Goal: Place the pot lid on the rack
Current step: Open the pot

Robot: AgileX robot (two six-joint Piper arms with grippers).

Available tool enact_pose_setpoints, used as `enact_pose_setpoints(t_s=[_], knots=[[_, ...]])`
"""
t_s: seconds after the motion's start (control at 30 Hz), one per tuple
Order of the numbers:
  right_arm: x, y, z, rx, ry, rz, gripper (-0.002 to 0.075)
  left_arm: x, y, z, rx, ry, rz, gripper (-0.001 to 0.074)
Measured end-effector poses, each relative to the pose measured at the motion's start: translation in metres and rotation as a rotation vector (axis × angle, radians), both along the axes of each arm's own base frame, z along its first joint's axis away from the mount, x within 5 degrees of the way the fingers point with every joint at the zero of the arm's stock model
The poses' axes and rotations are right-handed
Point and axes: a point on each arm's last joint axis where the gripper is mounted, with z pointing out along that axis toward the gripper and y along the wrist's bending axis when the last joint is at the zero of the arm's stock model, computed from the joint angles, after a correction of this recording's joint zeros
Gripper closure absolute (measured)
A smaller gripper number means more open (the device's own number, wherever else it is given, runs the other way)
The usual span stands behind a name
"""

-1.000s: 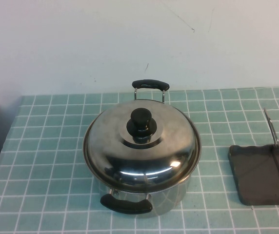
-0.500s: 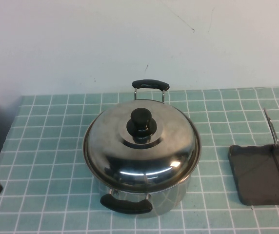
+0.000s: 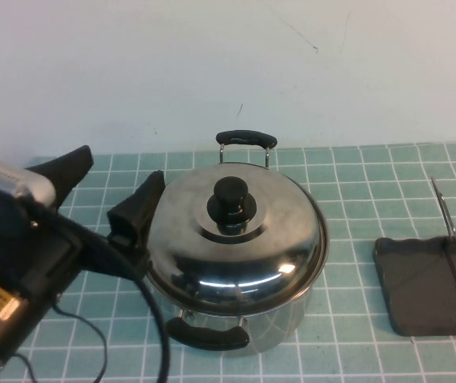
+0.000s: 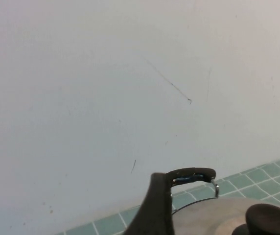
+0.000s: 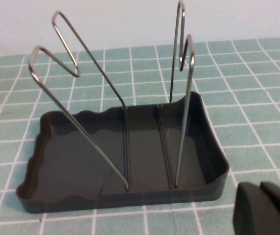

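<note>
The pot lid (image 3: 240, 239) is shiny steel with a black knob (image 3: 231, 195) and sits closed on the steel pot (image 3: 280, 323) at the table's middle. My left gripper (image 3: 112, 182) is open, just left of the lid at about rim height, touching nothing. In the left wrist view one of its fingers (image 4: 155, 208) stands before the lid (image 4: 208, 218) and its knob (image 4: 270, 220). The rack (image 3: 427, 283) is a dark tray with wire loops at the right edge. In the right wrist view the rack (image 5: 81, 147) is empty, and my right gripper (image 5: 261, 196) is shut just beside its corner.
The pot has two black handles, one at the far side (image 3: 246, 139) and one at the near side (image 3: 208, 335). A white wall (image 3: 212, 64) rises right behind the green tiled table (image 3: 355, 191). The left arm's cable (image 3: 152, 319) hangs over the near left.
My left arm has come in from the left edge and its open gripper has moved up beside the lid. The lid, pot and rack have not moved.
</note>
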Motion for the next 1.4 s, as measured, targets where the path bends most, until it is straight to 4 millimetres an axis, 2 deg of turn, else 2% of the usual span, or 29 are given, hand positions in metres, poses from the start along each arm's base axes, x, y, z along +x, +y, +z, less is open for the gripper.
enact_pose_setpoints(t_s=[0.2, 0.43, 0.67, 0.9, 1.0, 1.13, 1.3, 1.4], knots=[[0.000, 0.000, 0.000, 0.000, 0.000, 0.000, 0.0729, 0.034, -0.021, -0.031, -0.043, 0.034, -0.014, 0.0106], [0.000, 0.000, 0.000, 0.000, 0.000, 0.000, 0.0729, 0.065, -0.054, -0.045, -0.043, 0.051, -0.140, 0.0106], [0.000, 0.000, 0.000, 0.000, 0.000, 0.000, 0.0729, 0.078, -0.086, -0.062, -0.018, 0.081, -0.228, 0.0105], [0.000, 0.000, 0.000, 0.000, 0.000, 0.000, 0.0729, 0.089, -0.091, -0.079, -0.022, 0.132, -0.200, 0.0112], [0.000, 0.000, 0.000, 0.000, 0.000, 0.000, 0.0729, 0.091, -0.089, -0.080, -0.041, 0.144, -0.164, 0.0178], [0.000, 0.000, 0.000, 0.000, 0.000, 0.000, 0.0729, 0.093, -0.088, -0.079, -0.045, 0.138, -0.143, 0.0411], [0.000, 0.000, 0.000, 0.000, 0.000, 0.000, 0.0729, 0.091, -0.088, -0.073, -0.028, 0.101, -0.158, 0.0417], [0.000, 0.000, 0.000, 0.000, 0.000, 0.000, 0.0729, 0.083, -0.085, -0.049, -0.061, 0.000, -0.184, 0.0417]])
